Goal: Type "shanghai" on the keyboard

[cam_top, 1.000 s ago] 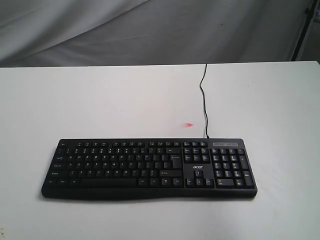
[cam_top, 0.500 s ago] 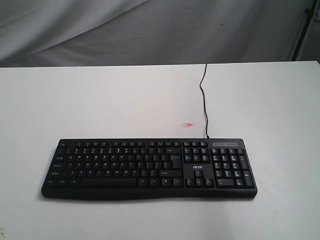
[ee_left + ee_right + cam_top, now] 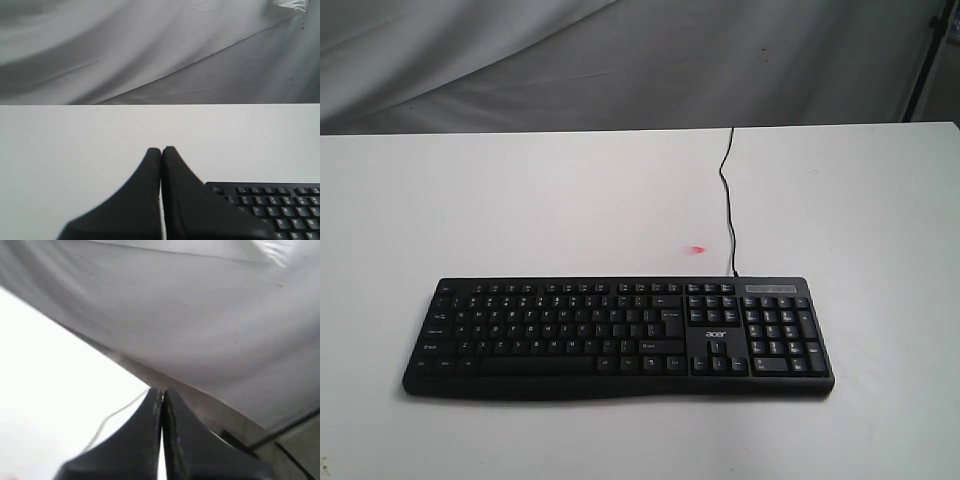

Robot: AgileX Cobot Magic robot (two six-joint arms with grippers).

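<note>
Well, as far as I can judge, the typing has not begun. The keyboard lies flat on the white surface, toward the near edge, its long side across the exterior view with the number pad to the right, and no arm reaches over it there. No key is being pressed. There is no screen to tell me which letters have gone in, so I take all of "shanghai" as left to do, starting with the "s" in the left half of the letter block.

My left gripper is clenched, fingertips pressed together on nothing. It hangs above bare surface just beside the keyboard's corner, which shows at the edge of its wrist view. My right gripper is also clenched and empty. It is tilted toward the backdrop, with no keys in its view, so it looks the farther of the two from any useful key.

The surface is plain white and bare, apart from a thin black cable running from the keyboard's back edge to the far side, and a small red mark just beside that cable. Behind hangs a creased grey cloth, with a dark stand at the right edge.
</note>
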